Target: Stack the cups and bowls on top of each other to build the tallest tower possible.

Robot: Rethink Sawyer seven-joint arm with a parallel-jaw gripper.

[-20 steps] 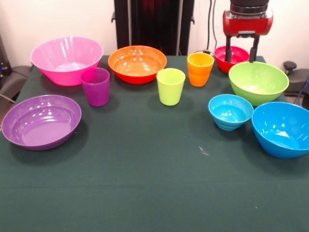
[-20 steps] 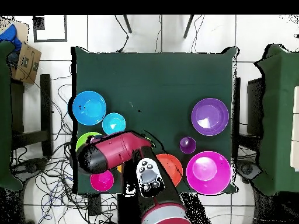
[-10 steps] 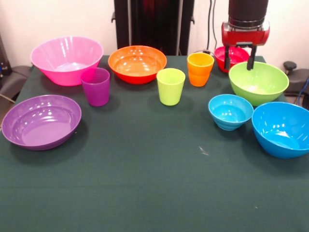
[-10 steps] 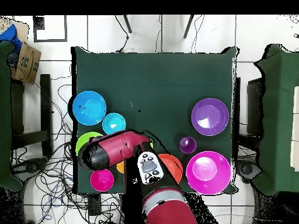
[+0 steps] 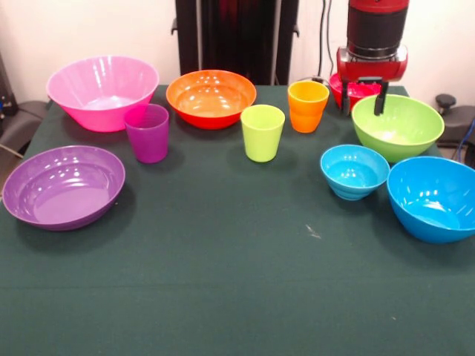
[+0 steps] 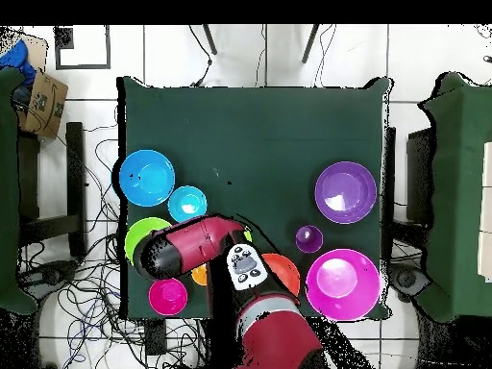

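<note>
— While hung over the lime green bowl, where was the gripper [image 5: 362,102]?
— Spread and empty, prongs straddling the rim of the lime green bowl [image 5: 397,126].
— Best approach?
— Probably lowered straight, one prong inside the wall, clear of the orange cup [image 5: 307,105].
</note>
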